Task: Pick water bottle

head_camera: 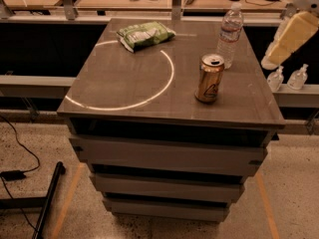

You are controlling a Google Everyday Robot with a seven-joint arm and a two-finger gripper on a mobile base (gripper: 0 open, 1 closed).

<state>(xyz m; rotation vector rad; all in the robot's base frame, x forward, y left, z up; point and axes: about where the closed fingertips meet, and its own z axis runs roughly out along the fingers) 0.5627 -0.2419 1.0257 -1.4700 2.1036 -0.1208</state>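
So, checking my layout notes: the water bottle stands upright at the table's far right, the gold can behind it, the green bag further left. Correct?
Not quite. The camera view shows the gold can in front of the water bottle, nearer the camera, not behind it. The rest holds, green bag included. The claw hangs beyond the table's right edge.

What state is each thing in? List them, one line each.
Water bottle: upright, capped, untouched, far right of the table.
Can: upright, in front of the bottle, apart from it.
Bag: lying flat, far side.
Small bottles: upright, beyond the table's right edge.
Gripper: in the air, right of the bottle, clear of it.
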